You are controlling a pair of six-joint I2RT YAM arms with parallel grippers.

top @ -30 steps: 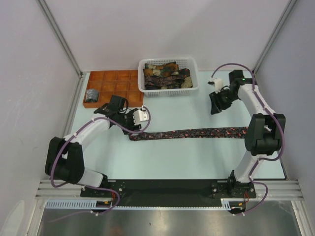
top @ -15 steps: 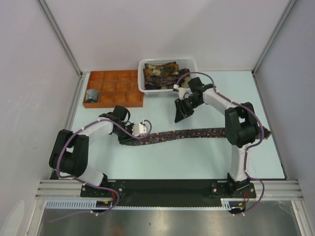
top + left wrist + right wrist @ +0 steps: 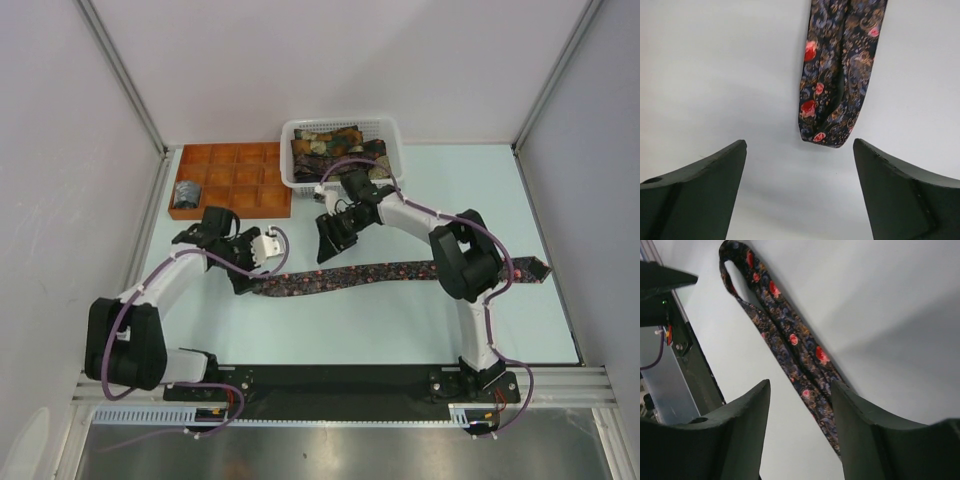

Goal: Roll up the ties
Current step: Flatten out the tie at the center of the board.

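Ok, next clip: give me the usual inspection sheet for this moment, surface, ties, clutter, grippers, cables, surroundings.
Surface: pale table, bare near the arms.
Job's things: dark tie with pink-red marks lies stretched flat across the middle, its left end folded over, not yet rolled; more ties piled in the white basket.
Clutter: orange compartment tray at back left, one dark rolled item in a left cell.
Grippers: left gripper open, empty, at the tie's folded end; right gripper open, empty, above the tie.
Cables: purple cables run along both arms, clear of the tie.
Surroundings: plain enclosure walls; nothing else seen.
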